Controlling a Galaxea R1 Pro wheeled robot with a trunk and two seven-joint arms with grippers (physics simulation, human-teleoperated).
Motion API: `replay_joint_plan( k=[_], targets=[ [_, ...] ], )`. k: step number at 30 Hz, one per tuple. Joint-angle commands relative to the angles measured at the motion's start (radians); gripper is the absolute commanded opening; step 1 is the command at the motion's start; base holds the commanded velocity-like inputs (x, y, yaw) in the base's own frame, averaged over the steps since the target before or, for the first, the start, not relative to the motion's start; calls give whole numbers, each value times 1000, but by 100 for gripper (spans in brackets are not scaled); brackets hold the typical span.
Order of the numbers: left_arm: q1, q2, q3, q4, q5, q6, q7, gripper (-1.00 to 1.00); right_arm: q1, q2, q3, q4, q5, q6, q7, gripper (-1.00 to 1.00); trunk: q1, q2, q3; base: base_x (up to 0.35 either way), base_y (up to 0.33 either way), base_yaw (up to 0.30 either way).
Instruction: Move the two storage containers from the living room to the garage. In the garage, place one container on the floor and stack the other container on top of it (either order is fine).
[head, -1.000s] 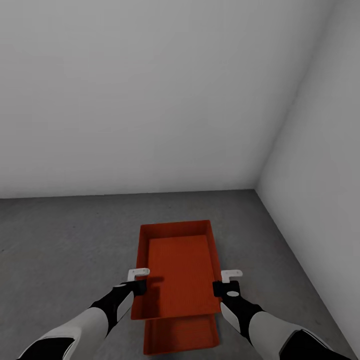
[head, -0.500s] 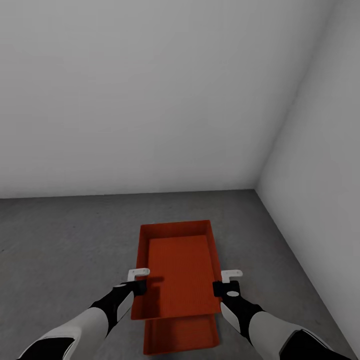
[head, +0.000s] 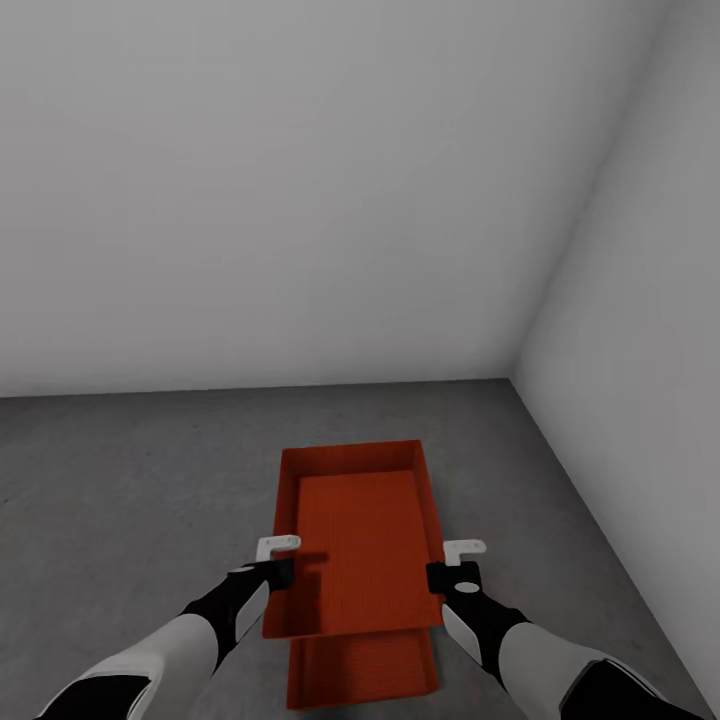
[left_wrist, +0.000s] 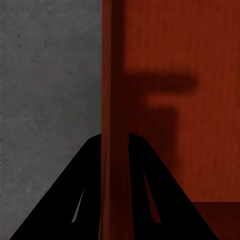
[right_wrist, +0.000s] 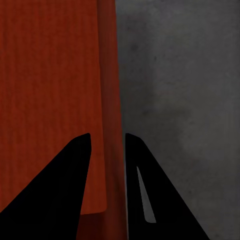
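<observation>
Stacking step, in the garage corner: left gripper (head: 278, 566) and right gripper (head: 450, 573) each pinch a side wall of the upper bin (head: 355, 535), held over the lower bin (head: 362, 672) on the floor (head: 120, 480). Next, judging by the offset: align, lower, release

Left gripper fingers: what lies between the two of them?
In the left wrist view, the side wall of the upper orange-red ribbed plastic container stands between the left gripper fingers.
</observation>
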Motion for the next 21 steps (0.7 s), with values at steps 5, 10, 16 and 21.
replay_joint_plan(
  k=[5, 10, 16, 21],
  targets=[
    [1, 0, -52, 23, -52, 8, 9, -100, -2, -9, -37, -1, 0, -5, -5, -100, 0, -1, -1, 0, 0, 0],
    [1, 0, -52, 23, -49, 8, 11, -100, -2, -9, -37, -1, 0, -5, -5, -100, 0, -1, -1, 0, 0, 0],
    [1, 0, -51, 22, -44, 5, 12, -100, -2, -9, -37, -1, 0, -5, -5, -100, 4, -8, -4, 0, 0, 0],
    [1, 0, -51, 23, -45, 10, 12, -100, -2, -9, -37, -1, -1, -5, -5, -100, 23, -43, -20, 0, 0, 0]
  ],
)
